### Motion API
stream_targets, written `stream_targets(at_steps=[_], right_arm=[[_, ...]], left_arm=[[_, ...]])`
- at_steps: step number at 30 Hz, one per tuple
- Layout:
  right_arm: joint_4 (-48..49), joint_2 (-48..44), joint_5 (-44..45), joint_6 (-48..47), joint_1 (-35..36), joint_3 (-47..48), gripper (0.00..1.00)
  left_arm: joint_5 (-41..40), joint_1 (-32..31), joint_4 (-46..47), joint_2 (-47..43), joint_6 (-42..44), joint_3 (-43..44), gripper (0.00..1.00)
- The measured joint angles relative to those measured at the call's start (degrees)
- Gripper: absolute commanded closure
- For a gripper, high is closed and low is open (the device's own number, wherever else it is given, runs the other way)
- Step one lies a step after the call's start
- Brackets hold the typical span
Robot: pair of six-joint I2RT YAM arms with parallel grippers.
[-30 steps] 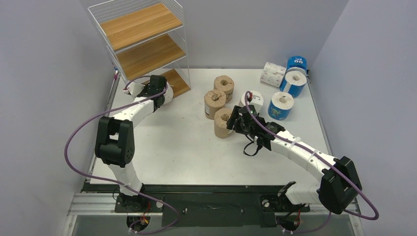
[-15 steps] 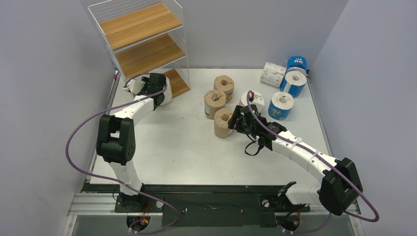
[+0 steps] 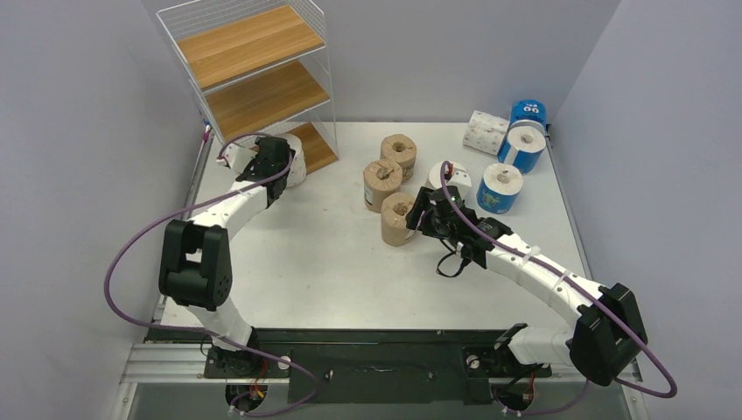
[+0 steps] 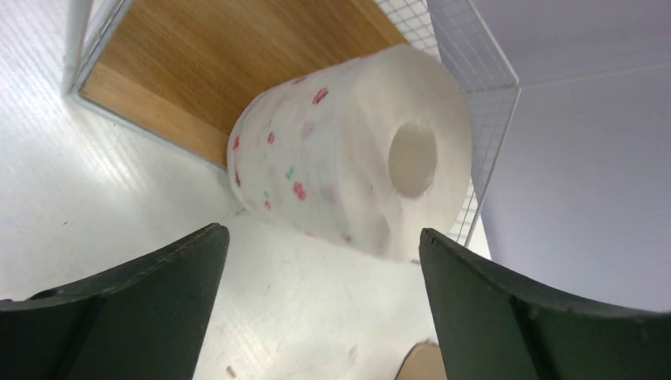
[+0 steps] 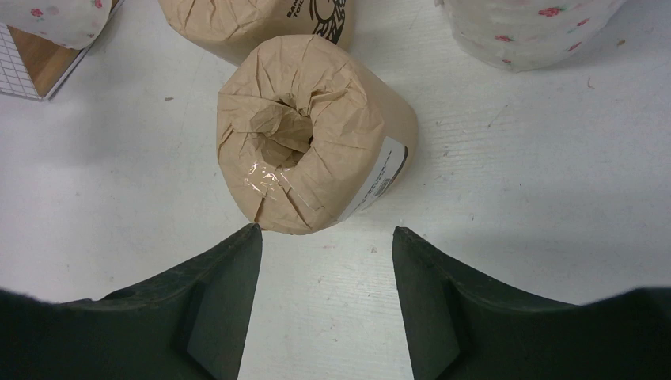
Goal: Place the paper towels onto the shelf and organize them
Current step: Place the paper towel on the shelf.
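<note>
The brown roll (image 5: 312,166) is best straddled squarely before the half-open, empty right hand (image 5: 326,237) is closed; the left hand (image 4: 324,237) is spread wide, empty.

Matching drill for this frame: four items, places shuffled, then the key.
1 white flowered roll
2 nearest brown-wrapped roll
3 blue-wrapped rolls
4 shelf

A far left corner
B upright on the table, before the open right hand
C far right of the table
D at the shelf's foot, before the open left hand

Pairs: 1-D, 2-B, 3-C, 4-A
</note>
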Motion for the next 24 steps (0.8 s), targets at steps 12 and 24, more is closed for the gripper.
stream_targets(at_steps=[12,24], right_arm=[[2.49,-0.20,-1.46,-2.56,1.05,2.60,0.42],[22.91,14.36,-0.26,-10.40,13.88,11.87,0.16]], left_arm=[[5.73,-2.56,-3.80,-25.22,7.76,-13.73,0.08],[5.31,5.75,-17.29,-51.21,17.49,-22.60,0.04]])
